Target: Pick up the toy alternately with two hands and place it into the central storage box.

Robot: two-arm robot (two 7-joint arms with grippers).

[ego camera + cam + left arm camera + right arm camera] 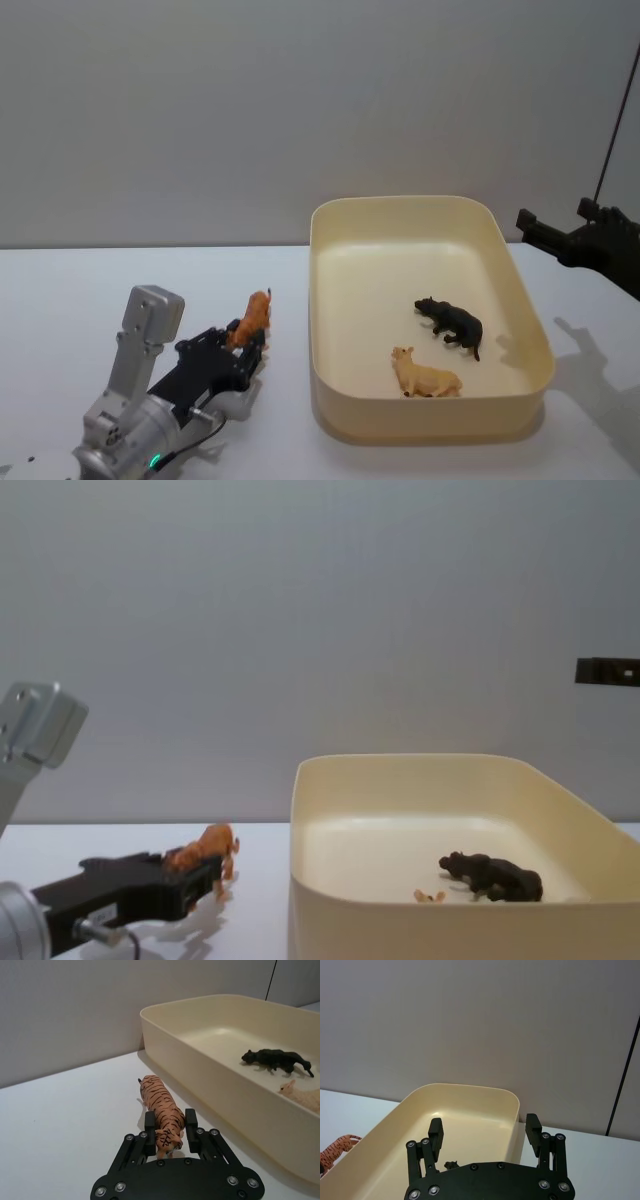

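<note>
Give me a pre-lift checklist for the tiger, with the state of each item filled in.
1. Left pincer straddles the tiger: ok, one finger on each flank at its head end.
2. Fingers firmly clamped on the tiger: cannot tell; they sit against its sides, but the squeeze is not visible.
3. Tiger still on the table: ok, it is not lifted yet.
4. Landing room in the box: ok, the black animal and tan animal lie toward its right, with bare floor on the left.
5. Right pincer out of the way: ok, open and raised beyond the box's far right corner.
</note>
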